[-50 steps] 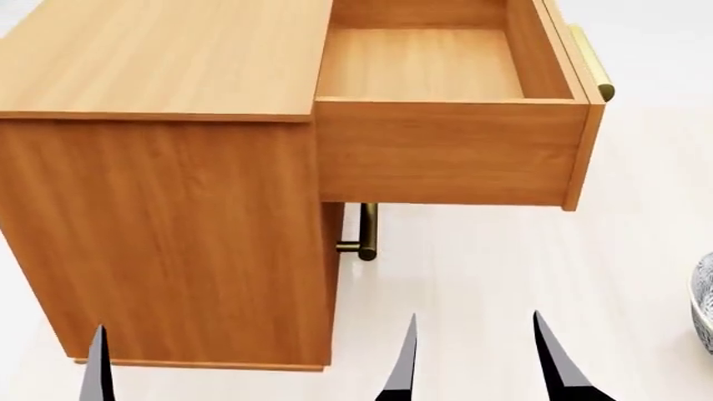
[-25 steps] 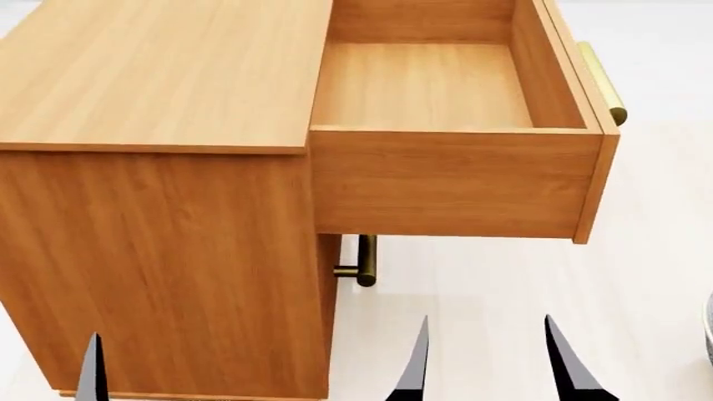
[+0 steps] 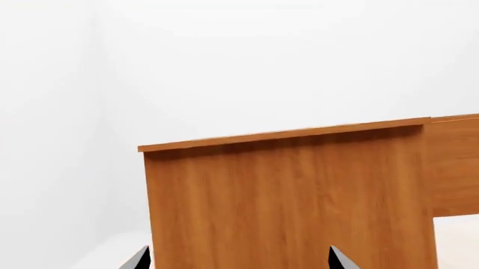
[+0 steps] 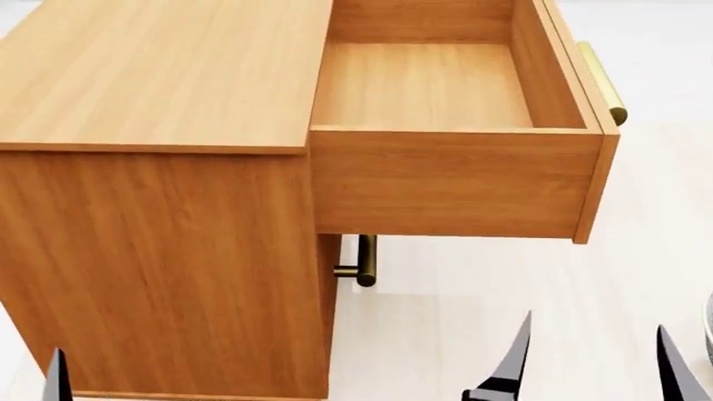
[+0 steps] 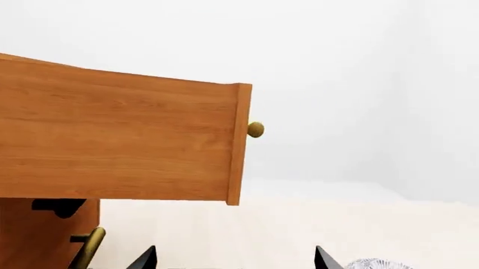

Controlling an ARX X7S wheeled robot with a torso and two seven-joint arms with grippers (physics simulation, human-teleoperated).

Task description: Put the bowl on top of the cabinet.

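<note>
The honey-brown cabinet (image 4: 156, 75) fills the left of the head view, its flat top bare. Its top drawer (image 4: 446, 180) is pulled out and empty. Only a grey-patterned sliver of the bowl (image 4: 710, 326) shows at the right edge, on the pale floor. The right wrist view catches its rim (image 5: 378, 264). My right gripper (image 4: 596, 361) is open, low over the floor between the cabinet and the bowl, holding nothing. My left gripper (image 3: 239, 260) is open, facing the cabinet's side panel (image 3: 292, 202). In the head view only one of its fingertips (image 4: 56, 380) shows.
A brass bar handle (image 4: 603, 82) runs along the open drawer's front. A lower drawer's handle (image 4: 366, 261) juts out beneath it, also seen as a brass bar (image 5: 88, 247) in the right wrist view. Pale floor (image 4: 468, 334) lies under the open drawer.
My right gripper has shifted to the right, toward the bowl. The left fingertip has slid left and lower. A second ago the cabinet sat higher in the head view.
</note>
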